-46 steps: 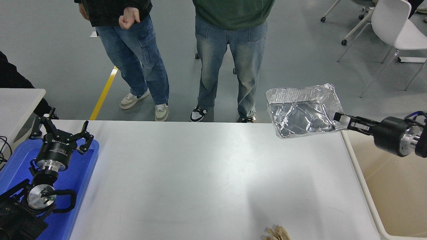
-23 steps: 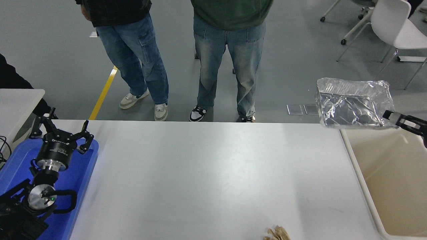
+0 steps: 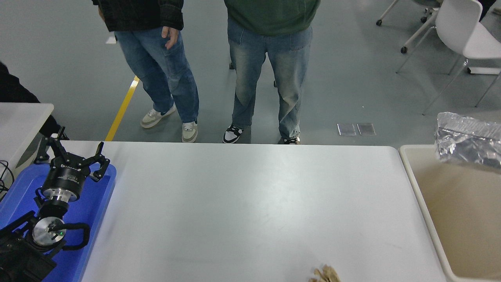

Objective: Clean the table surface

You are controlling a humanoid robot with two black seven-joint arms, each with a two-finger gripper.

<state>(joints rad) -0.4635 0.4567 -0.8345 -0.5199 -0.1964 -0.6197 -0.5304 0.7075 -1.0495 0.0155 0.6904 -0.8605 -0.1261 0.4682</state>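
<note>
The right tool is not being shown in the head view, so its opening and what it may have hold of cannot be told. A crumpled foil tray (image 3: pixel 467 139) is being seen at the right edge, above the far part of a beige bin (image 3: pixel 426 203) that stands just beside the surface's right end; whether the foil tray is being gripped or is falling cannot be told. The left tool (image 3: pixel 70 154) is being kept parked at the lower left over a blue tray (image 3: pixel 98 211), its fingers spread open and holding nothing.

The surface (image 3: pixel 242 203) is lying across the middle of the view and is being shown bare for the most part. One small scrap of crumpled brown paper (image 3: pixel 325 274) is lying on it at the near edge, right of centre, well apart from both trays. Two people (image 3: pixel 219 66) are standing at the far side, clear of the surface.

The step in hand is being judged as disposal of the foil tray into the bin. For this to be done well, the foil should be released only when wholly within the bin's rim, since light foil is being judged liable to catch on the wall. The brown paper is being judged as the remaining item.
</note>
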